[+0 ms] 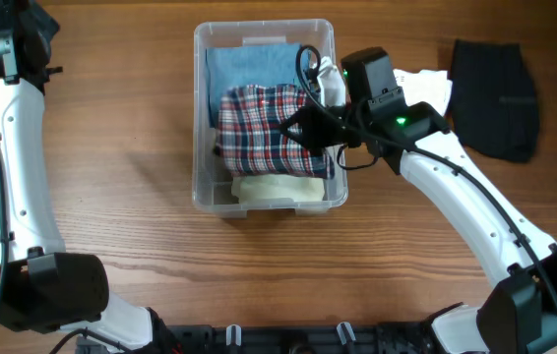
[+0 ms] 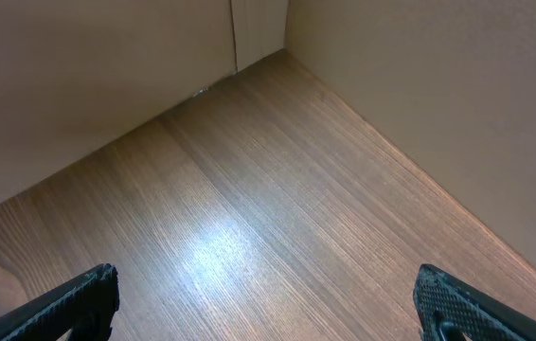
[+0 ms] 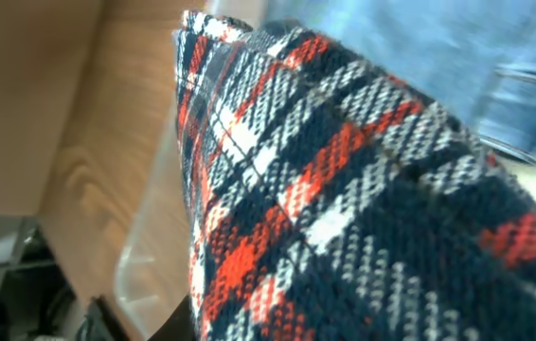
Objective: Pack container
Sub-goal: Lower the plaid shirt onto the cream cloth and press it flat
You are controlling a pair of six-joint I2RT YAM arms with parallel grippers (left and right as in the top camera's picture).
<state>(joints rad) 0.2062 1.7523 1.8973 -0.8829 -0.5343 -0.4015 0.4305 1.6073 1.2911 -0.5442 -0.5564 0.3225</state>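
The clear container (image 1: 200, 118) stands at the middle back of the table. Inside lie a blue garment (image 1: 249, 67) at the far end, a red, white and navy plaid garment (image 1: 259, 128) on top, and a cream garment (image 1: 278, 189) at the near end. My right gripper (image 1: 303, 128) reaches over the container's right rim and is shut on the plaid garment's right edge. The plaid garment (image 3: 363, 208) fills the right wrist view and hides the fingers. My left gripper (image 2: 268, 303) is open over bare wood, nothing between its fingertips (image 2: 83, 298).
A black garment (image 1: 495, 98) lies on the table at the far right. A white garment (image 1: 434, 90) lies beside it, partly under my right arm. My left arm (image 1: 3, 147) stands along the table's left edge. Beige walls (image 2: 419, 104) meet the table corner ahead of the left gripper.
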